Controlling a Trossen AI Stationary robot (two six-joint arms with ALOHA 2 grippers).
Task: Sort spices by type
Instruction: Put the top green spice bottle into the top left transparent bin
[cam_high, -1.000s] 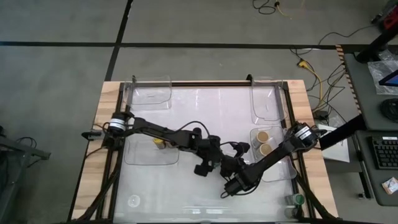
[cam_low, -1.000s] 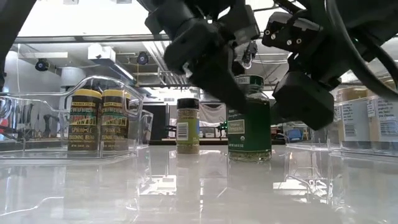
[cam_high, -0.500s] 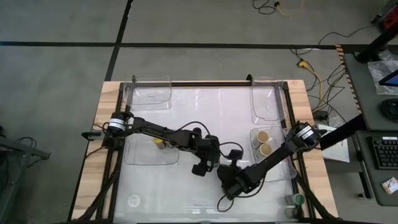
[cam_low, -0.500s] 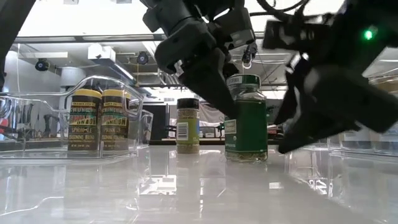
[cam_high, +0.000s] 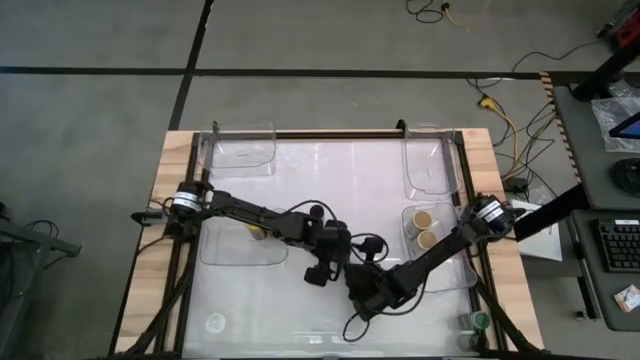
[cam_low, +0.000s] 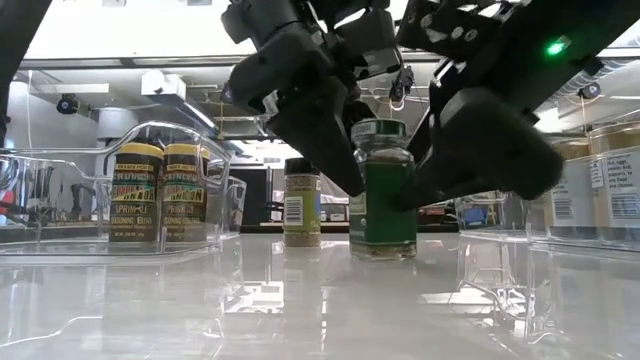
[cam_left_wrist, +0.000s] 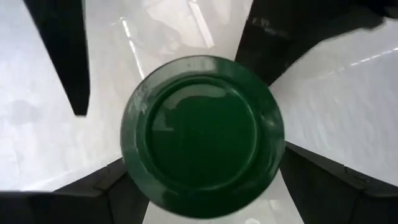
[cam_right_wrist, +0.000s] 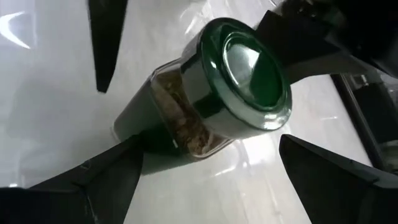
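Note:
A green-lidded spice jar (cam_low: 378, 195) stands upright on its base on the white table, in the middle. My left gripper (cam_low: 318, 135) comes down at it from the left, open. Its two fingers flank the jar below the lid (cam_left_wrist: 202, 134). My right gripper (cam_low: 470, 150) comes in low from the right, also open, with the jar (cam_right_wrist: 205, 106) between its fingers. In the high view both grippers (cam_high: 325, 262) (cam_high: 362, 288) cover the jar. My left gripper: the wide green lid hides its fingertips, so I cannot tell whether they touch the jar. My right gripper: one finger (cam_right_wrist: 115, 171) lies against the jar's lower wall (cam_right_wrist: 140, 140), coming slanting from the table's right. The other finger stands clear. The jar stays upright on the table.
A clear tray (cam_high: 240, 248) at the left holds two yellow-lidded jars (cam_low: 160, 190). A dark-lidded jar (cam_low: 302, 200) stands farther back. A tray at the right holds two tan-lidded jars (cam_high: 425, 228). Two more clear trays (cam_high: 245, 145) (cam_high: 430, 165) sit at the far edge.
Both grippers have moved a little toward the table's left edge, and my right gripper has tipped up and rolled. The green-lidded jar has slid slightly left along the table, staying upright. Neither gripper's fingers have changed their gap.

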